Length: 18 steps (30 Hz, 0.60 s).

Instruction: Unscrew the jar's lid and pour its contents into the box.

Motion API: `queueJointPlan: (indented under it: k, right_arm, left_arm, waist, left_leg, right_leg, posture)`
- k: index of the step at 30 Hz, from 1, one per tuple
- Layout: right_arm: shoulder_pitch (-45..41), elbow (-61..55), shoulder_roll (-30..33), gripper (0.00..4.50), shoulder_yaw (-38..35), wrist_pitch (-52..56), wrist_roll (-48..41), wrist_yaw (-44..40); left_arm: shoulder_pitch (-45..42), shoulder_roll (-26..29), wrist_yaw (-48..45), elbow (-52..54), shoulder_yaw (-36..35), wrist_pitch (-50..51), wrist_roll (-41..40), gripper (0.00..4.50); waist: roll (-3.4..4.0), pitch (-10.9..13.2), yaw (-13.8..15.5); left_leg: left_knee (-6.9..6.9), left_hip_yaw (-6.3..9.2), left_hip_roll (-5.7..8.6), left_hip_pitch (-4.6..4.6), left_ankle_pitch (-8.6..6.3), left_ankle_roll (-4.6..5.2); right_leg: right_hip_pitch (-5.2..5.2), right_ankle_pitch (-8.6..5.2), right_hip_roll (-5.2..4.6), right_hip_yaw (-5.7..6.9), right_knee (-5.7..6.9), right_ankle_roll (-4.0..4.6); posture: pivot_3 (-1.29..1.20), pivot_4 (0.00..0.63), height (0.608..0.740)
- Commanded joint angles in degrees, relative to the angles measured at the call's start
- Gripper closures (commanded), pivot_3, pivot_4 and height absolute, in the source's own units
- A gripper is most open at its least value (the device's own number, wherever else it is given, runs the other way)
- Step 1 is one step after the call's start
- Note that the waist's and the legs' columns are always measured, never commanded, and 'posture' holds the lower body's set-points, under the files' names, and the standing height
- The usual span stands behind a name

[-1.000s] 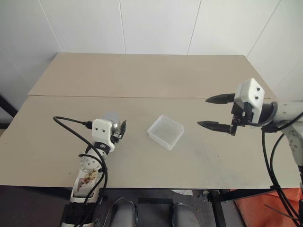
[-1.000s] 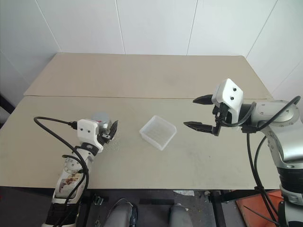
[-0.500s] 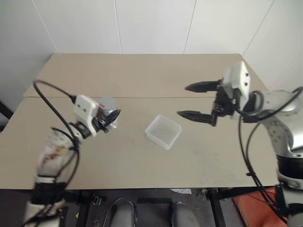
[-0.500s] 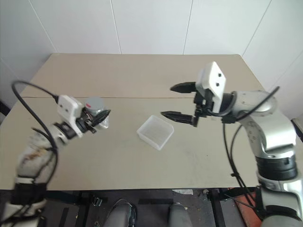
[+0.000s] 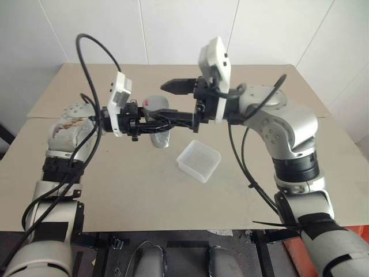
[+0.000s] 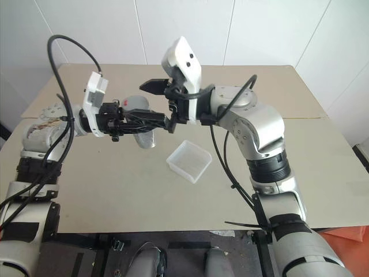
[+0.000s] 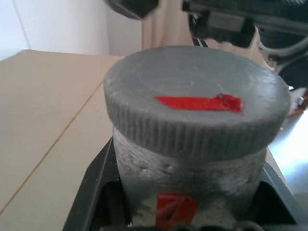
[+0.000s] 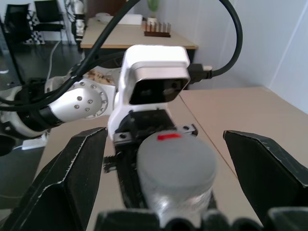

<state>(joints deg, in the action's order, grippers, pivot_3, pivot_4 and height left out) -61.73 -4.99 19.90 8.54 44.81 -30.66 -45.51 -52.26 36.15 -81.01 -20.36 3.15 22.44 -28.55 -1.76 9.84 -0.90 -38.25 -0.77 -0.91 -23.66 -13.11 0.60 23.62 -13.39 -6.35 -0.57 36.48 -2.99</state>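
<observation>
Level above the table, left end effector [image 5: 151, 122] clamps the jar [image 5: 157, 128]; right end effector [image 5: 177, 103], spread wide, faces its lid [image 7: 197, 106].

Left hand [image 5: 151, 122] clamped, right hand [image 5: 176, 103] agape

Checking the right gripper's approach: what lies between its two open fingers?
The lid of the jar sits between the right gripper fingers, untouched, in the right wrist view.
</observation>
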Motion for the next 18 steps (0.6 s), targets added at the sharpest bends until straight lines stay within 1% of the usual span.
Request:
queueJointPlan:
  k: [1,3,5,9,18]
  right_arm:
    - [-1.5,-0.8,-0.5,0.0,-0.8,1.9,0.2,2.0]
    - [-1.4,-1.1,-0.4,0.0,-0.3,2.4,0.5,2.0]
    - [-1.3,-1.4,-0.4,0.0,-0.1,2.9,0.5,1.9]
    - [-1.3,-0.6,-0.6,0.0,0.2,2.8,1.1,1.7]
    - [-1.3,0.8,-0.6,0.0,1.5,1.7,2.8,0.0]
  left_arm:
    - [-2.8,-0.9,-2.8,-1.9,-0.1,-4.0,1.3,2.54]
    - [-3.4,-1.9,-3.1,-2.9,-0.1,-5.4,2.1,2.54]
    - [-3.7,-2.6,-3.4,-3.5,-0.3,-6.4,2.4,2.54]
    - [-3.6,-3.4,-3.8,-3.7,-0.6,-7.6,2.8,2.54]
    - [-3.5,-3.9,-3.1,-3.7,-1.6,-8.0,3.0,2.54]
  waist:
    - [0.0,0.0,0.0]
    - [0.0,0.0,0.0]
    - [0.0,0.0,-0.1]
    - [0.0,0.0,-0.3]
    - [0.01,0.0,-0.3]
  left_leg:
    - [-0.04,0.0,0.0,-0.1,0.0,0.0]
    - [-0.13,0.0,0.0,-0.33,0.0,0.0]
    - [-0.22,0.02,0.0,-0.48,0.01,0.0]
    - [-0.46,0.03,0.0,-0.61,0.0,0.01]
    - [-0.46,0.05,-0.01,-0.61,0.0,0.01]
  right_leg:
    - [0.12,0.0,0.0,-0.01,0.1,0.0]
    - [0.46,0.0,0.0,-0.04,0.26,0.0]
    - [0.58,0.0,0.0,-0.03,0.3,0.0]
    - [0.6,0.0,0.01,-0.04,0.3,-0.01]
    - [0.6,-0.01,0.02,-0.03,0.31,-0.01]
  posture:
    - [0.0,0.15,0.74]
    - [0.0,0.15,0.74]
    - [0.0,0.15,0.74]
    - [0.0,0.15,0.74]
    - [0.0,0.15,0.74]
